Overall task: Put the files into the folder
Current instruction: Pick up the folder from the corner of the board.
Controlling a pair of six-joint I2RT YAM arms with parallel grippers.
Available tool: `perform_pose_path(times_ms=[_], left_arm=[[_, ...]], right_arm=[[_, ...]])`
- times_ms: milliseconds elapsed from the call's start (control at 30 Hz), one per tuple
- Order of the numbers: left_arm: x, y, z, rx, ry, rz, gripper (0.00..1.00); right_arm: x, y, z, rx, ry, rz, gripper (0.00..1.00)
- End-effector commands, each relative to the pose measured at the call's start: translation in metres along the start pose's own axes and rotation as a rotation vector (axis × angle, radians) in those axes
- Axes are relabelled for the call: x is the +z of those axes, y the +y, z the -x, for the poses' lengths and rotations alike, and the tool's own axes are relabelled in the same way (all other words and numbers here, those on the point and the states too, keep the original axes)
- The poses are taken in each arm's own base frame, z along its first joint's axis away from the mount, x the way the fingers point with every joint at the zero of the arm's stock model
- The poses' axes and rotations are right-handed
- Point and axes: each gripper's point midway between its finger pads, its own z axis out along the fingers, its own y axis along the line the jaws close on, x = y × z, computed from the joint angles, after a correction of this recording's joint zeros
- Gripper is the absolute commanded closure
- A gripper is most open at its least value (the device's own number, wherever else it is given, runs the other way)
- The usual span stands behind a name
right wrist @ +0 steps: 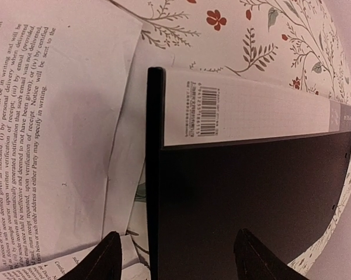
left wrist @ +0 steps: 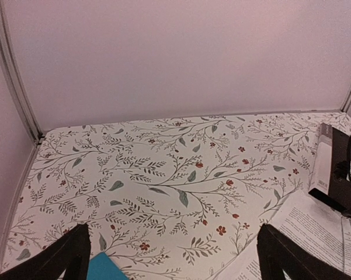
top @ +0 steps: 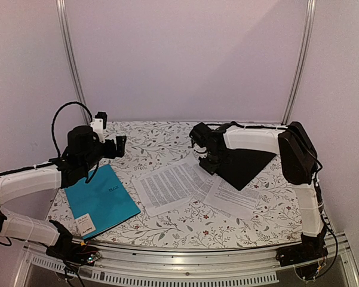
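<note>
Metal rail [top: 197, 250] fronts floral tablecloth [top: 161, 139] (files [top: 167, 188] lie centrally); pale walls [top: 185, 60] behind.

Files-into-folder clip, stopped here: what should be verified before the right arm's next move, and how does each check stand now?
1. Right gripper jaws apart: ok.
2. Folder edge between those jaws: ok. The right wrist view shows the edge running up between them. Cannot tell whether they touch it.
3. Folder open to take the files: not ok, the cover looks closed and flat.
4. Files free of the folder: cannot tell. They reach its edge, and one may be pinned under it.
5. Left gripper open and out of the way: ok, it hangs over the blue folder, off to the side of the files.
</note>
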Motion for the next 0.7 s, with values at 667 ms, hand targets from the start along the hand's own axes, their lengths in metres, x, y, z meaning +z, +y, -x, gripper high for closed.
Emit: perform_pose_path(times_ms=[667], left_arm=[[-0.005,-0.002,-0.009,0.002,0.014,-0.007,0.01]], right_arm=[[0.021,-0.017,-0.013,-0.05,0.086,-0.163,0.48]])
